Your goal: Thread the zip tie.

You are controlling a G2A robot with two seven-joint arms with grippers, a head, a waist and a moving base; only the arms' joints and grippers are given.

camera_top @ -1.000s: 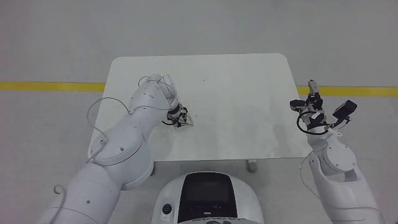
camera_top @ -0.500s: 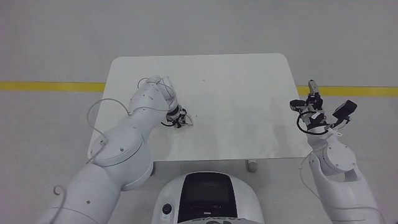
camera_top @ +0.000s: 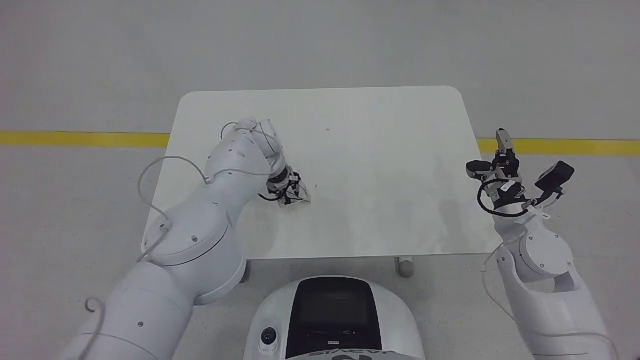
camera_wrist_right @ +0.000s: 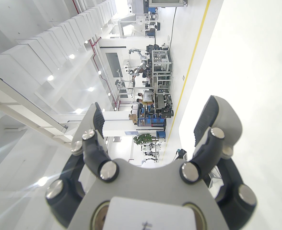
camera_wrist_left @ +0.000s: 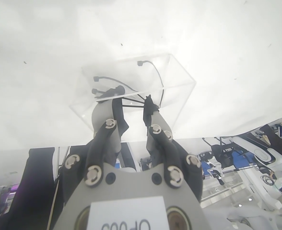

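A small clear box (camera_wrist_left: 179,89) rests on the white table (camera_top: 380,150) toward its front left. Several black zip ties (camera_wrist_left: 155,69) lie inside it, their square heads toward the far walls. My left gripper (camera_wrist_left: 133,101) dips into the box from its near side, fingers a little apart. Thin tie strands cross the gap between the tips without being pinched. From above, this gripper (camera_top: 289,191) covers most of the box (camera_top: 302,196). My right gripper (camera_wrist_right: 154,104) is open and holds nothing. It hovers off the table's right edge (camera_top: 505,152).
The table's far side and middle are bare white surface (camera_top: 400,190). A yellow floor line (camera_top: 60,138) passes behind the table. The box sits close to the table's front edge (camera_wrist_left: 203,135).
The left wrist has shifted by a tiny amount over the box. The right arm has kept still.
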